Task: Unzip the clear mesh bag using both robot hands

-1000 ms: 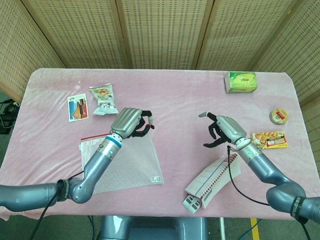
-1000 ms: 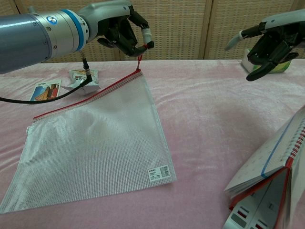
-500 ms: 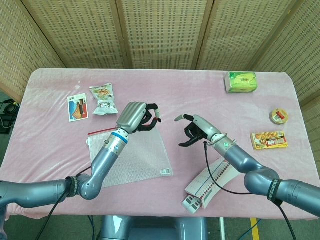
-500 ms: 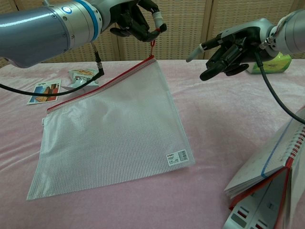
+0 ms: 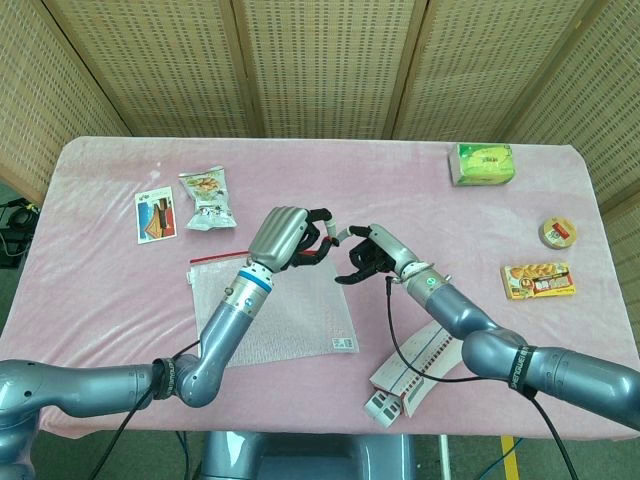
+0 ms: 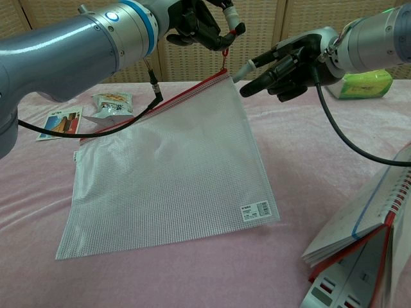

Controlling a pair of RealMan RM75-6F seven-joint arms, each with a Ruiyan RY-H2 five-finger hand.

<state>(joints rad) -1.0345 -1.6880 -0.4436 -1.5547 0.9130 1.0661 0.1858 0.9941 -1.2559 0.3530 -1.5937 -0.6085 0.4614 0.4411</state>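
The clear mesh bag (image 6: 167,167) with a red zipper edge lies on the pink table, its zipper corner lifted. My left hand (image 6: 202,25) pinches the red zipper pull (image 6: 225,59) above that corner; in the head view the left hand (image 5: 290,238) is over the bag (image 5: 275,310). My right hand (image 6: 282,64) hovers just right of the lifted corner, fingers spread and pointing toward it, holding nothing. In the head view the right hand (image 5: 370,255) is close beside the left hand.
An open notebook (image 5: 425,360) lies at the front right. A snack packet and a card (image 5: 153,215) sit at the back left. A green pack (image 5: 483,163), a small round tin (image 5: 557,232) and an orange packet (image 5: 538,279) are at the right.
My left hand has carried the zipper pull and bag rightward. My right hand has moved left, closing in on the bag's lifted corner.
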